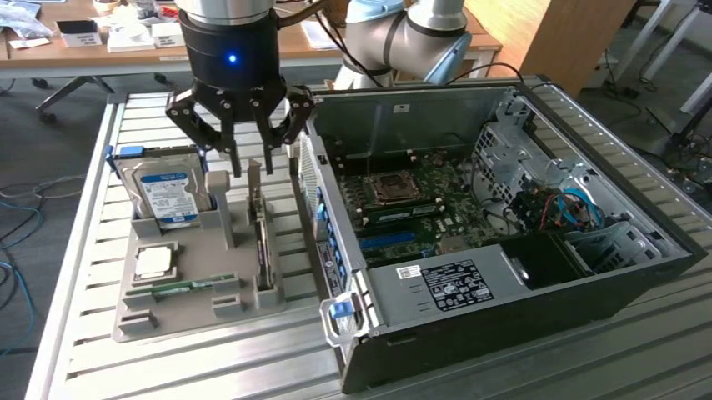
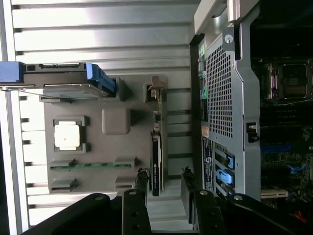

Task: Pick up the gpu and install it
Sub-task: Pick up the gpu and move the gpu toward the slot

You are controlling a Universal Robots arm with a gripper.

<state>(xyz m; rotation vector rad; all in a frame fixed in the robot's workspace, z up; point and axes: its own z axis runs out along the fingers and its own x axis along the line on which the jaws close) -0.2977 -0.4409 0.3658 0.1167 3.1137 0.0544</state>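
The gpu (image 1: 260, 229) is a thin green card standing on edge in a slot of the grey holder tray (image 1: 212, 304), its silver bracket (image 1: 253, 177) pointing up at the far end. My gripper (image 1: 253, 152) hangs just above that bracket end, open, with one finger on each side of the card's line and nothing between them. In the wrist view the gpu (image 2: 157, 142) runs lengthwise toward the gap between my fingertips (image 2: 142, 177), and my gripper (image 2: 165, 178) is not touching it.
The tray also holds a hard drive (image 1: 167, 196) with a blue-white label, a CPU (image 1: 153, 262) and a memory stick (image 1: 183, 287). The open computer case (image 1: 623, 275), motherboard (image 1: 418, 208) exposed, stands close on the exterior view's right of the tray. A slatted metal table (image 1: 78, 250) carries everything.
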